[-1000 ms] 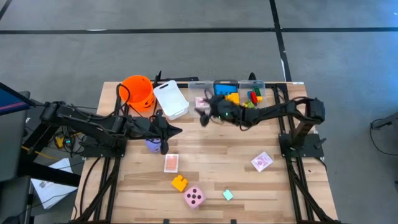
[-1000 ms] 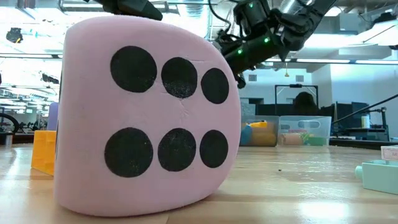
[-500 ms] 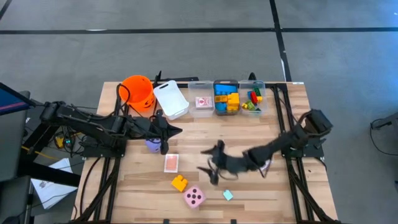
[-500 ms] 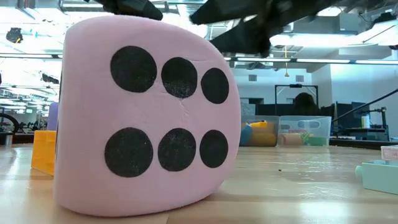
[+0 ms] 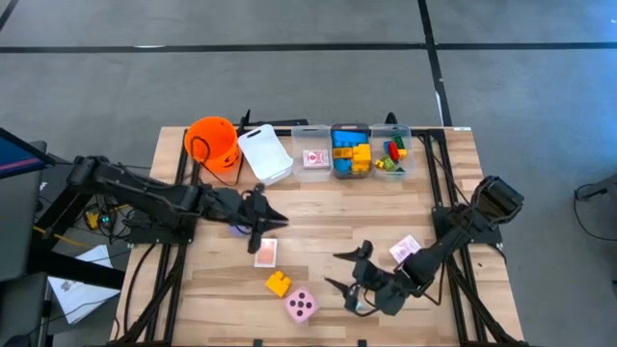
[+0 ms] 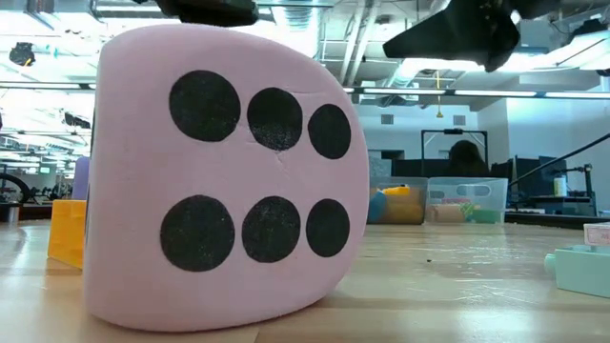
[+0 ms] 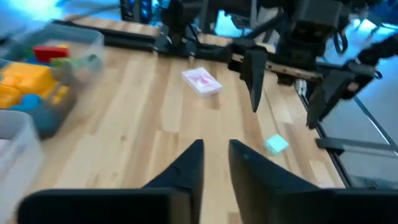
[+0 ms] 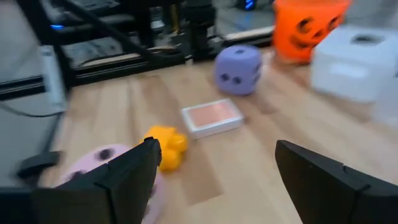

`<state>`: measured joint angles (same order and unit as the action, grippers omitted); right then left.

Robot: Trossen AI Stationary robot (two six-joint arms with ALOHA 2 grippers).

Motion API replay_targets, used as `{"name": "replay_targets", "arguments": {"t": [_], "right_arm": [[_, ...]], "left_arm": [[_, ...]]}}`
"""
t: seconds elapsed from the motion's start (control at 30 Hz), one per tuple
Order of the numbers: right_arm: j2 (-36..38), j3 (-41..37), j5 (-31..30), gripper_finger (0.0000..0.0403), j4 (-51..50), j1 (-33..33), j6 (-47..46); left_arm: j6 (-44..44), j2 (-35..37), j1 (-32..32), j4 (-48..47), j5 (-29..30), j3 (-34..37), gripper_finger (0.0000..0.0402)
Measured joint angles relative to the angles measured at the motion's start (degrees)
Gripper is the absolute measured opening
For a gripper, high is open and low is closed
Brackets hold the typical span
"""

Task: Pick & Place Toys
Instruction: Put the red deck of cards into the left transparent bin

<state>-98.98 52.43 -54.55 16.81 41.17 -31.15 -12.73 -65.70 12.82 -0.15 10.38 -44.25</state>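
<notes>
My right gripper hangs wide open over the table's near part, right of the pink dotted die and beside a mint brick. Its fingers touch nothing. My left gripper is slightly open and empty, above the table just right of the purple die, which the arm mostly hides in the high view. A yellow brick and a pink-backed card lie flat between the two grippers. A second card lies right of my right gripper.
At the far edge stand an orange bucket, a white bin and clear bins with a card and coloured bricks. The pink die fills the low view; the mint brick lies at its right.
My right gripper has swung from the bins at the far edge across the table toward the near edge and now hangs by the mint brick. My left gripper has shifted slightly toward the near edge and now covers more of the purple die.
</notes>
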Motion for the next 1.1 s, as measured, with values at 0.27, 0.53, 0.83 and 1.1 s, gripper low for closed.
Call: {"name": "replay_targets", "arguments": {"t": [0.27,0.53,0.83,1.1], "right_arm": [[0.0,0.0,8.0,0.0315,-0.8,-1.5,5.3],[3.7,7.7,24.4,0.0315,-28.0,-1.6,16.9],[3.9,15.9,31.6,0.0315,-74.2,-2.8,8.3],[3.3,12.8,45.6,0.0315,-81.5,-3.4,4.1]], "left_arm": [[0.3,-11.0,2.3,14.6,-0.2,0.0,0.0178],[0.4,-14.9,2.1,17.5,-0.1,0.0,0.0266],[0.3,-14.9,2.1,17.7,0.1,0.0,0.029],[0.3,-14.9,2.3,17.7,0.1,0.0,0.029]]}}
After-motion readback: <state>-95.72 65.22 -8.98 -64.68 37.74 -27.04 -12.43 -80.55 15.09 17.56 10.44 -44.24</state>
